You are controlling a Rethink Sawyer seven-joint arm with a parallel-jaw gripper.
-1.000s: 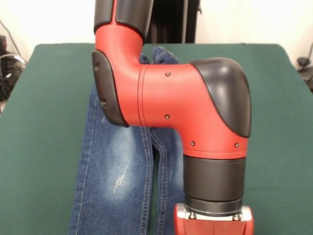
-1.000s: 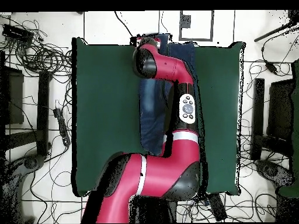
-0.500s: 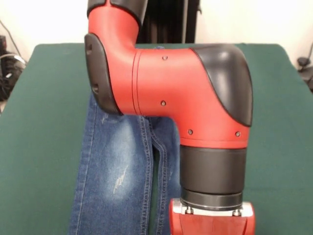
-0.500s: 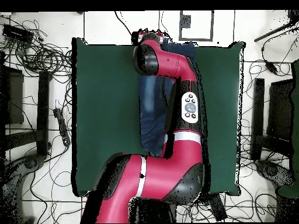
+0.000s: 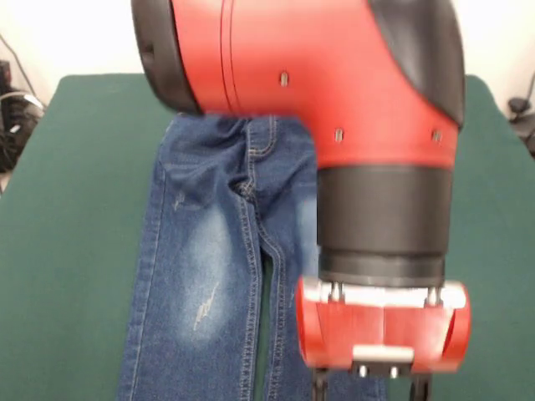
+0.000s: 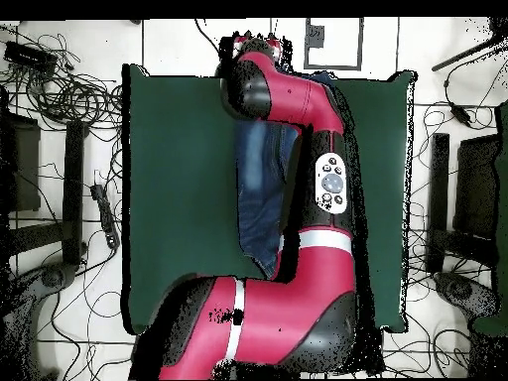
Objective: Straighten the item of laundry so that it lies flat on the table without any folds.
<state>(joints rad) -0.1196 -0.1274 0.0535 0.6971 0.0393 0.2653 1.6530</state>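
Here, blue jeans (image 5: pixel 209 276) lie lengthwise on a green table (image 5: pixel 75 251), the red arm's gripper (image 5: pixel 368 388) above one leg, its jaws open.

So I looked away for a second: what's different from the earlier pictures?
The arm rose, uncovering the jeans' waist, where a bunched-up bit no longer shows. The gripper now shows clearly in the front picture. The legs stayed spread on the table.
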